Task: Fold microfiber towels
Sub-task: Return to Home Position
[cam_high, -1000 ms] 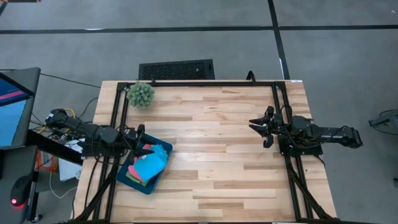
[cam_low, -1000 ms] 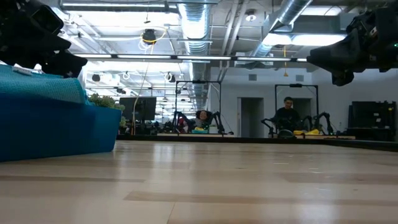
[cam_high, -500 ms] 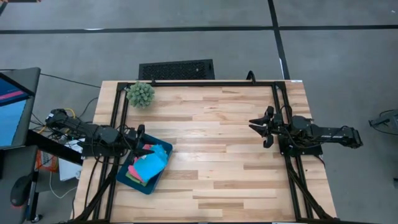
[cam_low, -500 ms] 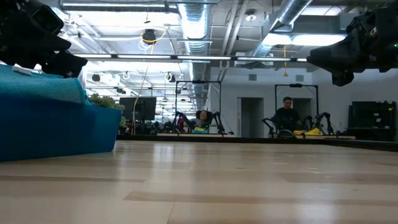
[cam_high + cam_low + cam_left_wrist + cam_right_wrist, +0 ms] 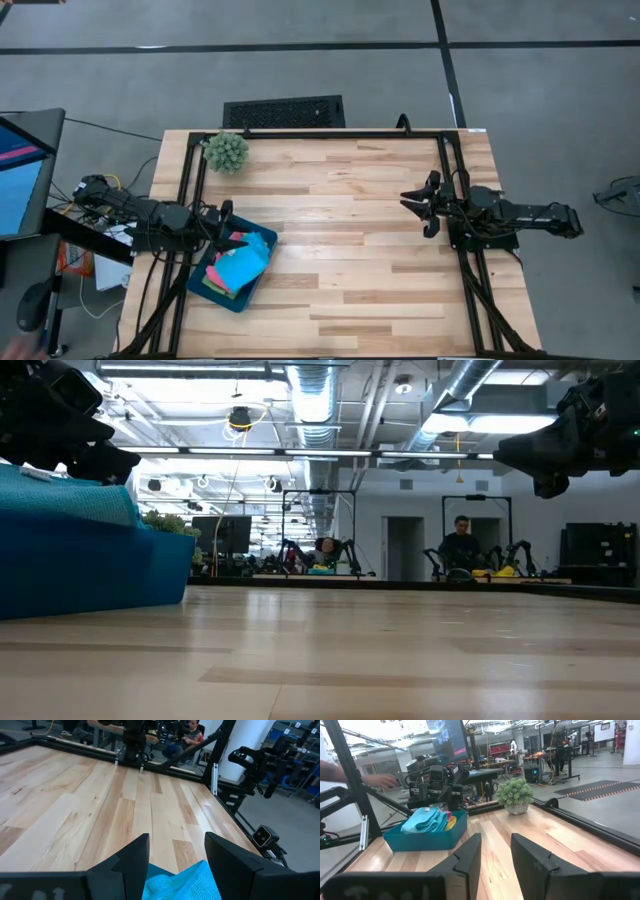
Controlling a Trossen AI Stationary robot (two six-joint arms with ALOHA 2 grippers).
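The table is of light wood, and the dark teal tray stands on it near its left edge, turned at an angle to the table's sides. The microfiber towels lie inside this tray in a pile. The light blue towel is on top, and the pink towel and the yellow towel show only as small edges beside it; what lies under them I cannot tell. In the right wrist view the same pile rises a little over the tray wall, with the light blue towel covering most of it. The left tool hangs just over the corner of the tray that is nearest to its arm. It is released: its two fingers are clearly apart and hold nothing, and a piece of the light blue towel shows below, between them. In the low view this tool is in the air above the tray, not touching it. The right tool waits at the right side of the table, well apart from the tray, also released, with its fingers spread and empty, and it is lifted off the wood. The small green plant ball stands at the far left corner of the table, apart from the tray. Beyond the table a person's hand shows in the room.
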